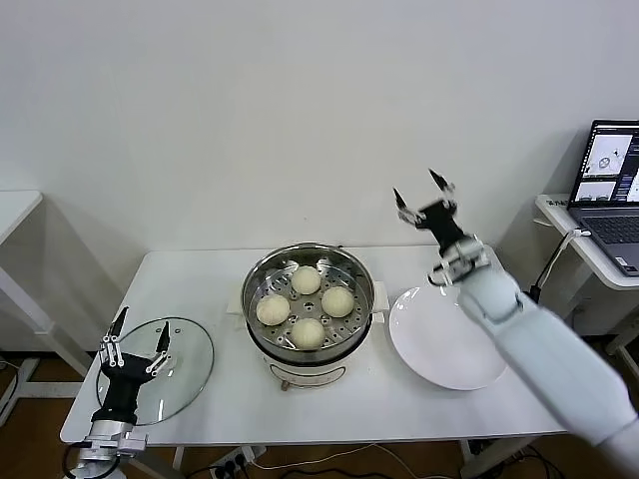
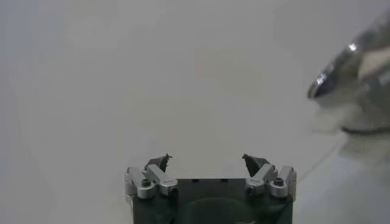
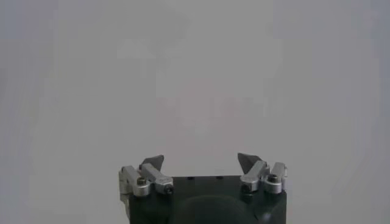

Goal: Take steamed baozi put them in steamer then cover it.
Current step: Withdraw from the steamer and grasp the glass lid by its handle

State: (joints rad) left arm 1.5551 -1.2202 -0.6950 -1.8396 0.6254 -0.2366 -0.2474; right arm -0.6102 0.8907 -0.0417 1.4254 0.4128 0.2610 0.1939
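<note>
Several cream-white baozi lie in the shiny steel steamer on its white base at the table's middle. The clear glass cover lies flat on the table at the front left. My left gripper is open and empty, pointing up over the cover's near edge; in the left wrist view its jaws stand wide apart, with the steamer's rim blurred beyond. My right gripper is open and empty, raised high above the table, right of the steamer; the right wrist view shows only blank wall.
An empty white plate lies right of the steamer, partly under my right arm. A laptop stands on a side table at the far right. Another white table edge is at the far left.
</note>
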